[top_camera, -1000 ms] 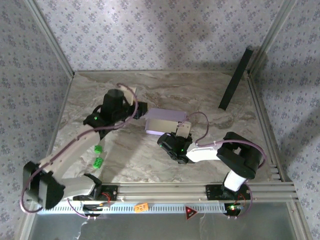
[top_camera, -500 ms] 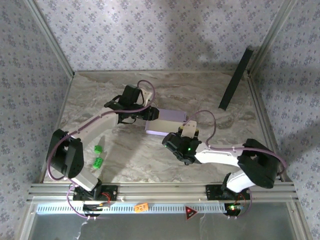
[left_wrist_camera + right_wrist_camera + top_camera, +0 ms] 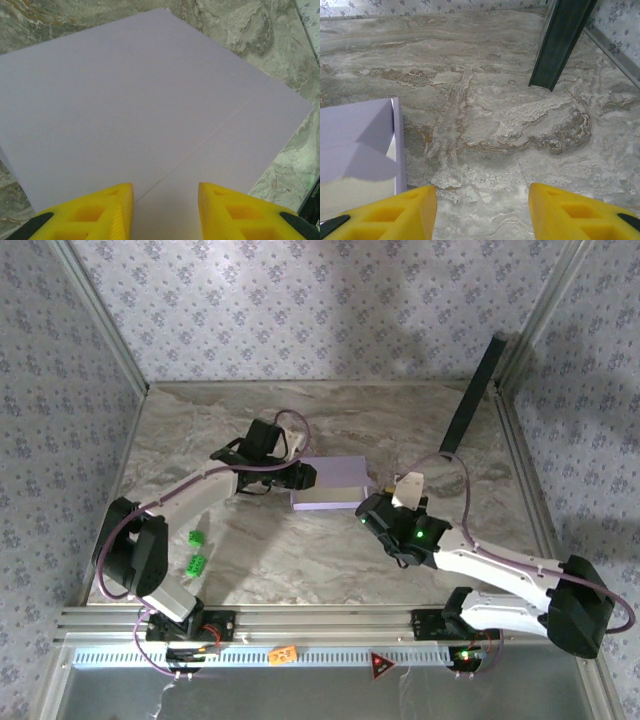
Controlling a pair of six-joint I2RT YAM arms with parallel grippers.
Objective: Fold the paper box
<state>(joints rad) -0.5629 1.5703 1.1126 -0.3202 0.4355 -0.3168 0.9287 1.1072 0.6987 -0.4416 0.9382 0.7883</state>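
The paper box (image 3: 335, 482) lies folded into shape and lavender in the middle of the marble table. My left gripper (image 3: 307, 477) sits at its left end. In the left wrist view the box top (image 3: 150, 100) spreads wide, and the left gripper (image 3: 165, 192) stands open just above it, with nothing between the yellow fingers (image 3: 105, 210). My right gripper (image 3: 371, 508) is by the box's near right corner. In the right wrist view it (image 3: 482, 195) is open over bare marble, with the box's right end (image 3: 357, 135) off to its left.
A long black panel (image 3: 470, 405) leans in the back right corner and appears in the right wrist view (image 3: 562, 40). Two small green blocks (image 3: 197, 538) (image 3: 196, 563) lie at the near left. Patterned walls and metal rails enclose the table.
My left gripper came down at the box's left end. My right gripper slid right from the box's near side to its right corner and opened.
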